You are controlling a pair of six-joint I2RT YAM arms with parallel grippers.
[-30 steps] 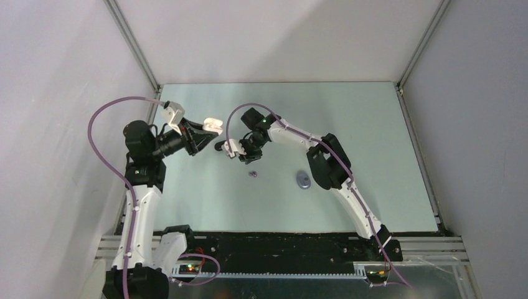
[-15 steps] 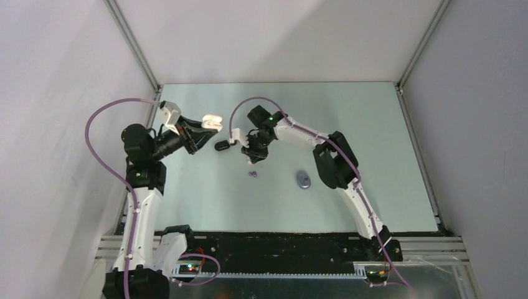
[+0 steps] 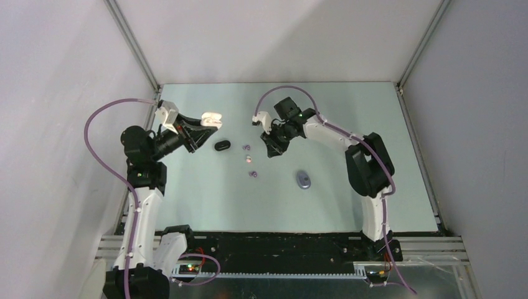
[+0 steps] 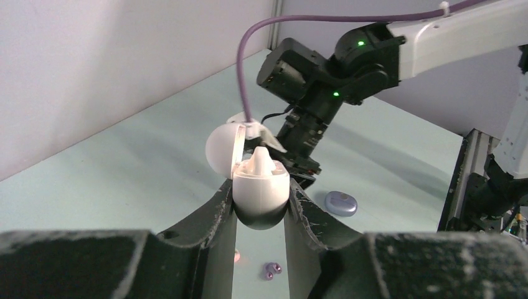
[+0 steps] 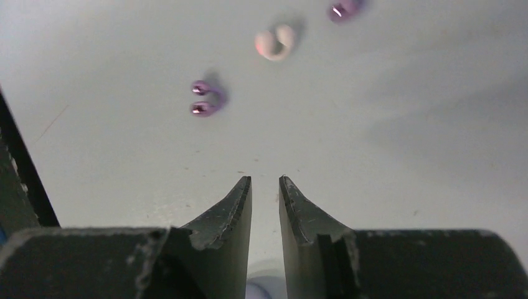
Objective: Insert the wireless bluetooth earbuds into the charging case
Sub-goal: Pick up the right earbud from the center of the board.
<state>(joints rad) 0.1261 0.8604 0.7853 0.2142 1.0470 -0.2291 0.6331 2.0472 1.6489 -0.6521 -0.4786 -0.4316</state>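
Grips the open charging case [image 4: 260, 184] in the left fingers [image 4: 260, 205], hangs the barely parted, empty right fingers [image 5: 265, 184] lower-centre beneath loose earbuds [image 5: 205, 98], likely needs widening and lowering onto one next.

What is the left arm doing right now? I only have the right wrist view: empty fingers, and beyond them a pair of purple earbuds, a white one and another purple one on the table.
Observer: The left fingers grip a white charging case, held up in the air with its lid open.
Operator: Is anything in the case?
Observer: Yes. In the left wrist view, one white earbud stands up in it.
Operator: Are there any other cases around?
Observer: Two, in the top view: a black case and, to its right, a blue-grey oval case. Both lie loose.
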